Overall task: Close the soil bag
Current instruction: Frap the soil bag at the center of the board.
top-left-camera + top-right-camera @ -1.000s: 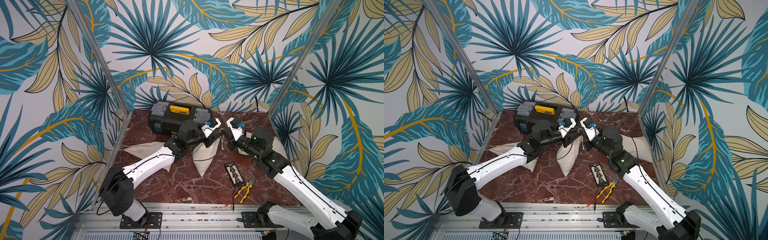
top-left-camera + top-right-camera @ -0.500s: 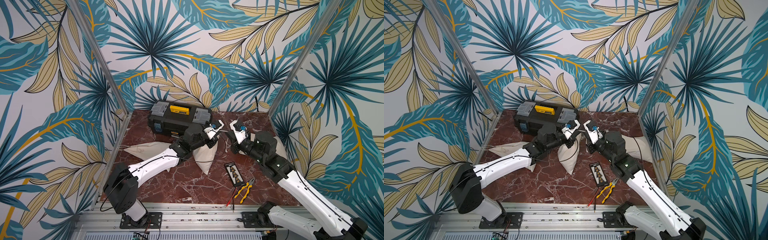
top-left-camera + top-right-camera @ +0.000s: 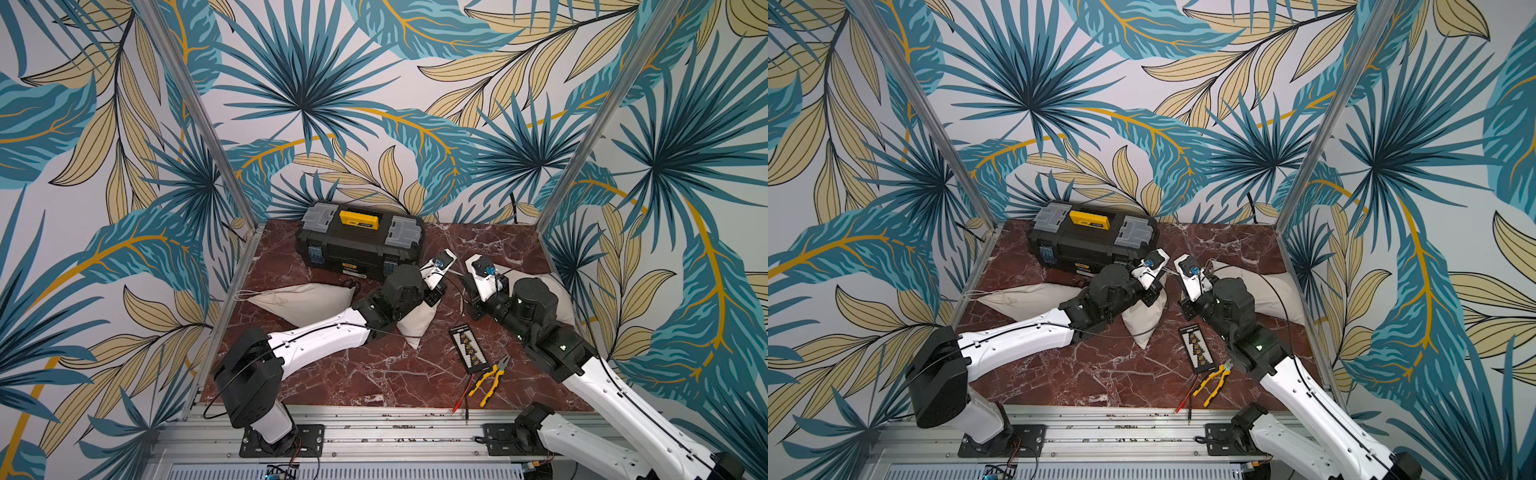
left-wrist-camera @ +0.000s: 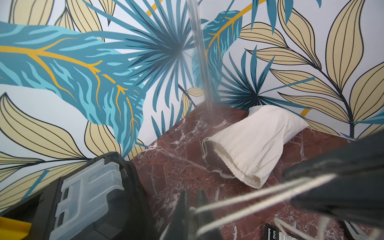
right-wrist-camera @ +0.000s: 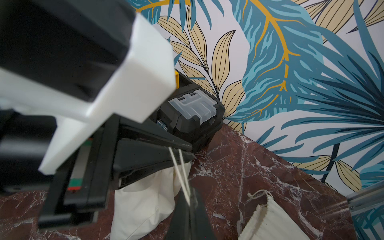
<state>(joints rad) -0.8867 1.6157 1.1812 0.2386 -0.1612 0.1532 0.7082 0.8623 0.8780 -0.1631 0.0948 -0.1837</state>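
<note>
Centre of the red marble tabletop (image 3: 374, 382), just in front of the black plastic toolbox with the yellow handle (image 3: 359, 245), there's the cream cloth soil bag (image 3: 415, 328), tucked under the left arm's wrist. Left gripper (image 5: 190, 152) is pinched tight on the pale twin-strand drawstring (image 4: 270, 192), right above the bag's neck! Right gripper (image 5: 189, 199) is clamped on the same cord a little further out, and the strands run taut between the two
</note>
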